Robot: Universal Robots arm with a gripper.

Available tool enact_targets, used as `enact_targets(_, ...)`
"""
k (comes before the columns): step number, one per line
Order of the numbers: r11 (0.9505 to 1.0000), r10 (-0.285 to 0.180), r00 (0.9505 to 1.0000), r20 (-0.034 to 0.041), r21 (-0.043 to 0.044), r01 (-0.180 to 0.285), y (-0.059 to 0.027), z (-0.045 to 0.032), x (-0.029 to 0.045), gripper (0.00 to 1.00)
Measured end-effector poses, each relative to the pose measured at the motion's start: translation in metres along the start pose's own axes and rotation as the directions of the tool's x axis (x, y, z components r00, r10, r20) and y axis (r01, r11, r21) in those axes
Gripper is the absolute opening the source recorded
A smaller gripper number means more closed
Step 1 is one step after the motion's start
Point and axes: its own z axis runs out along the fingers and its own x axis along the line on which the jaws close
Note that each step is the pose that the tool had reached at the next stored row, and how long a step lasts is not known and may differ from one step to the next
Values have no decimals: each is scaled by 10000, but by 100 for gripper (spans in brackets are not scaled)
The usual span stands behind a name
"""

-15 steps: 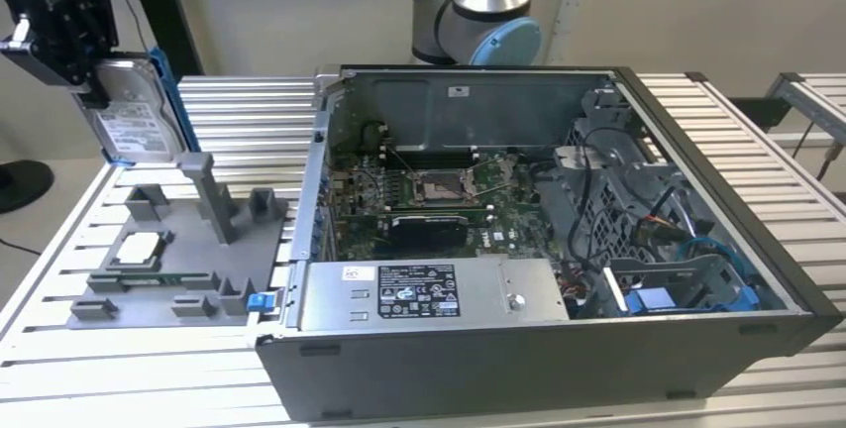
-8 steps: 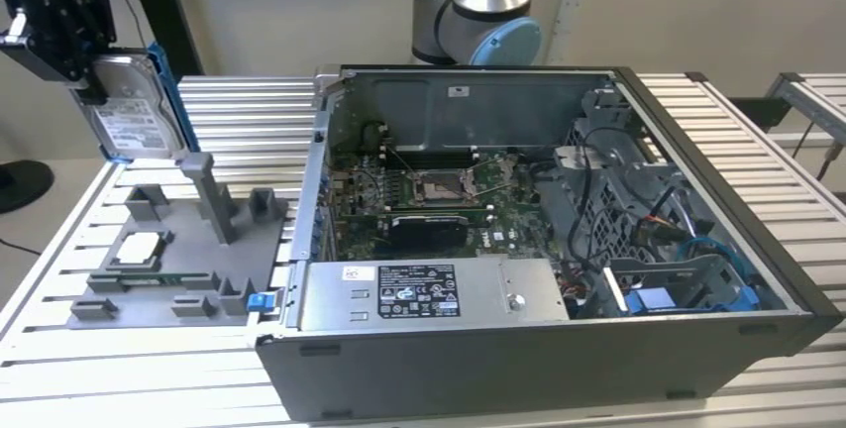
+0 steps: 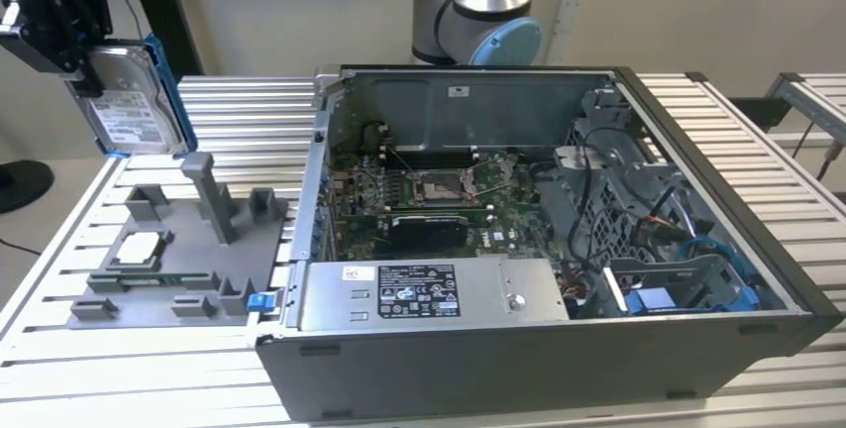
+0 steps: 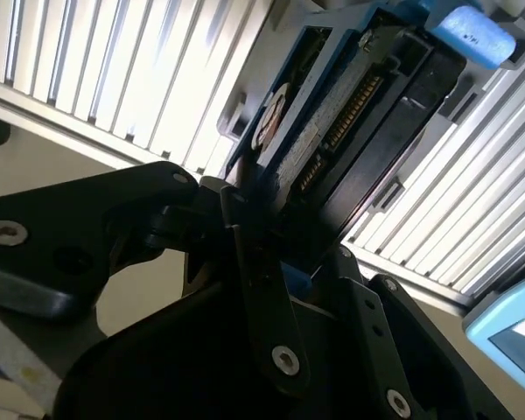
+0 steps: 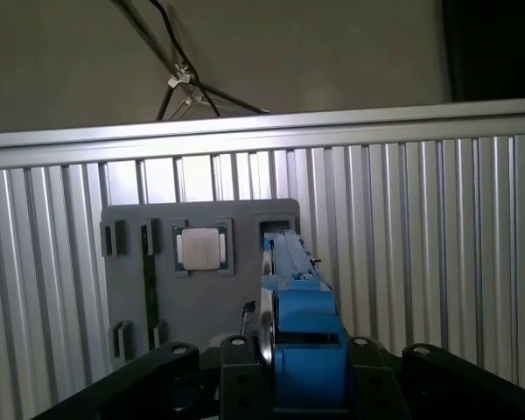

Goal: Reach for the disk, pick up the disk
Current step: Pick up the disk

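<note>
The disk (image 3: 133,106) is a silver hard drive with a white label and a blue bracket. It hangs upright in the air at the exterior view's far left, above the grey fixture (image 3: 172,250). My black gripper (image 3: 87,66) is shut on its upper end. In the second wrist view the disk (image 4: 350,96) runs edge-on out from between the gripper's (image 4: 289,236) fingers (image 4: 249,262). In the first wrist view the blue bracket of the disk (image 5: 297,297) sits clamped in the gripper (image 5: 297,354), well above the fixture (image 5: 140,262).
A small square processor chip (image 3: 139,248) lies in the fixture, also seen in the first wrist view (image 5: 199,248). An open computer case (image 3: 740,250) with a grey metal box (image 3: 423,294) stands to the exterior view's right. The slatted table (image 3: 238,101) lies below. The arm's base (image 3: 476,12) is behind the case.
</note>
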Motion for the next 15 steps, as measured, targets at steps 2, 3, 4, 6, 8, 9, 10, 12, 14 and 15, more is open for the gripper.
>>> enact_targets(2, 10000, 0, 10000, 0, -1, 0, 0, -45, -1, 0)
enact_targets(3, 10000, 0, 10000, 0, 0, 0, 0, -67, -2, 0)
enact_targets(4, 10000, 0, 10000, -1, -1, 0, 1, -90, -3, 0)
enact_targets(6, 10000, 0, 10000, -1, -2, 0, 1, -135, -4, 0)
enact_targets(8, 10000, 1, 10000, 0, 0, -1, 1, -176, -6, 0)
enact_targets(9, 10000, 1, 10000, 0, 0, -1, 1, -197, -6, 0)
enact_targets(10, 10000, 1, 10000, 0, 0, -1, 2, -220, -7, 0)
enact_targets(12, 10000, 1, 10000, -1, -2, -1, 2, -269, -9, 0)
enact_targets(14, 10000, 1, 10000, 0, 0, -1, 2, -318, -10, 0)
enact_targets(15, 10000, 1, 10000, 0, -1, -1, 2, -341, -11, 0)
